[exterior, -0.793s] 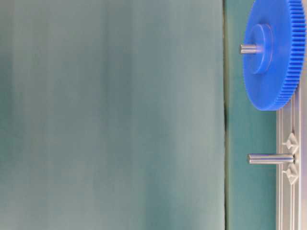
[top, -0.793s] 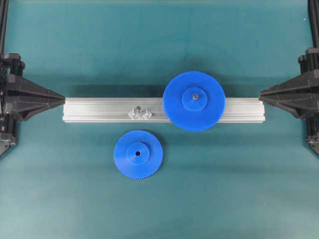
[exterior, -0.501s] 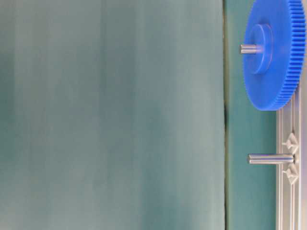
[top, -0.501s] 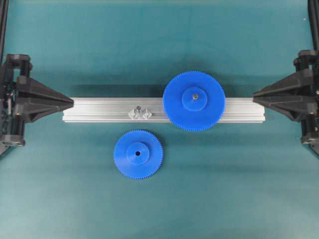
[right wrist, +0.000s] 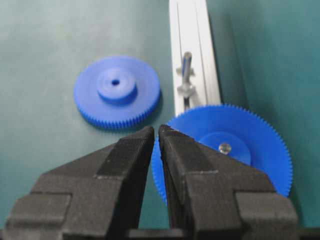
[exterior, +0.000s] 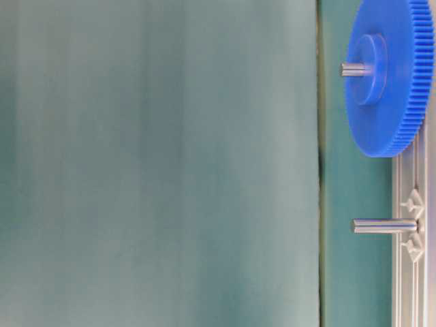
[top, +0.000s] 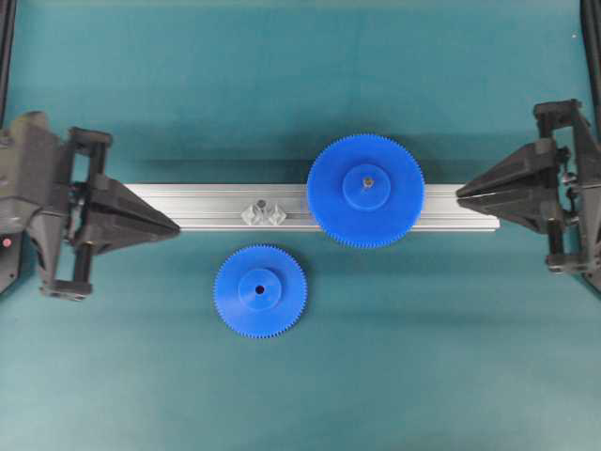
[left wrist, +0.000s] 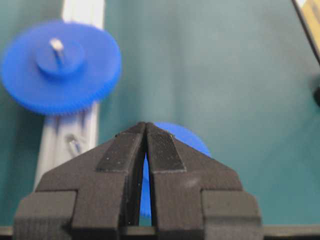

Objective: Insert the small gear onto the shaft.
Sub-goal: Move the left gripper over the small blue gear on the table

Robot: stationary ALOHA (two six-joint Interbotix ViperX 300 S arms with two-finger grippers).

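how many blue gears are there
2. The smaller blue plastic toothed gear lies flat on the teal table in front of the grooved aluminium rail; the wider blue gear sits mounted on the rail.

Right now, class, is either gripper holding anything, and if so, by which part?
Nothing is held. The left gripper and right gripper are both shut on nothing, and the small gear lies untouched on the table.

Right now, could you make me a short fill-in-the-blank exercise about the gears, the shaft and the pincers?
1. The small gear lies flat on the ____.
2. The free shaft stands on the ____.
3. The wider gear already sits on a ____.
4. The left pincer is ____.

Missing words: table; rail; shaft; shut
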